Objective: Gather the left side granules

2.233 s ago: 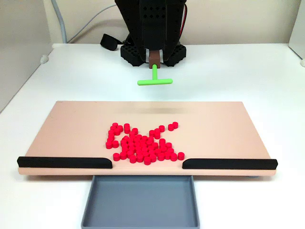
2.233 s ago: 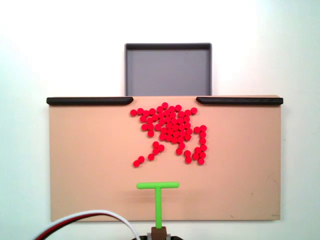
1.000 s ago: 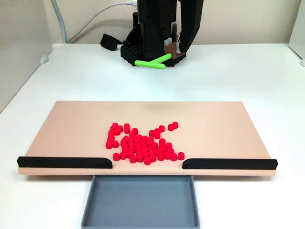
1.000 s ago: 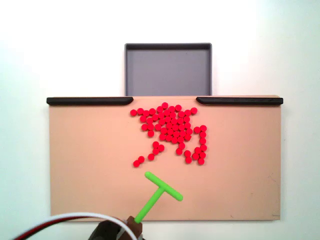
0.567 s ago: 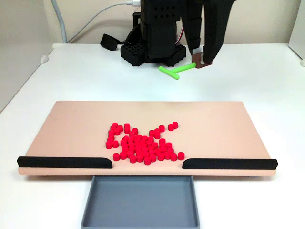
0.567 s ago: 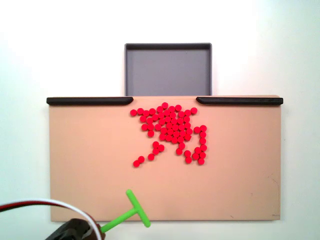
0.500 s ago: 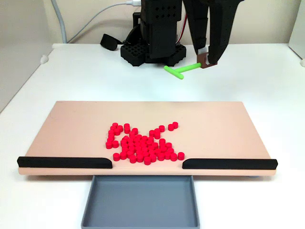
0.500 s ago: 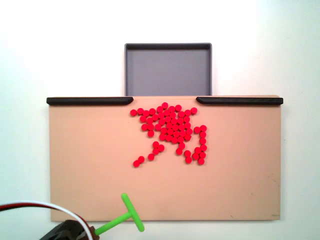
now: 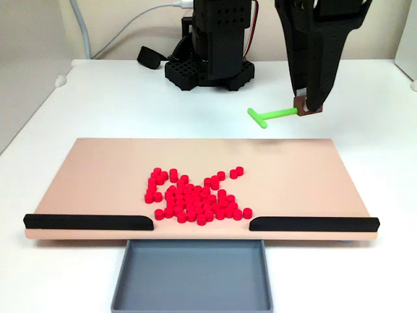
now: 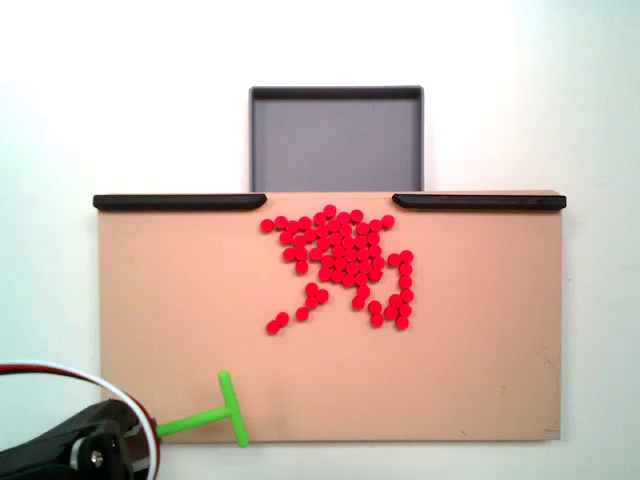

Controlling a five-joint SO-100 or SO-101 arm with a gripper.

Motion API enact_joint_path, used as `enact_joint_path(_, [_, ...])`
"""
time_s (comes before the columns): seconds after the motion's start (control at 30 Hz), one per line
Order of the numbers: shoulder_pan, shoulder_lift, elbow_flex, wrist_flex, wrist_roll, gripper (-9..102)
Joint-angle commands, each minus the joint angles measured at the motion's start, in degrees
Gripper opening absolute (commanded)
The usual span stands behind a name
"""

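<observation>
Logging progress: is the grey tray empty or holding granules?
Empty: the tray floor is bare; all granules lie on the board.

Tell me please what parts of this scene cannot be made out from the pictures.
- Hand: in a fixed view it is seen closed on the brown holder; in the other the frame's bottom edge cuts the arm.
- Pusher tool: its stem end is hidden in the brown holder.
- Granules: packed too tight for an exact count.
- Tray: near edge cut off by the frame.
</observation>
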Motion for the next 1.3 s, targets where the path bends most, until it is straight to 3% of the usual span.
enact_joint_path(0.0, [-0.79,-1.76,-4.04,-0.35,1.49,0])
enact_joint_path(0.4, [-0.97,-12.13,-15.03,0.18,5.01,0])
enact_joint_path(1.27, [3.43,-20.92,-21.09,-0.35,8.79,0])
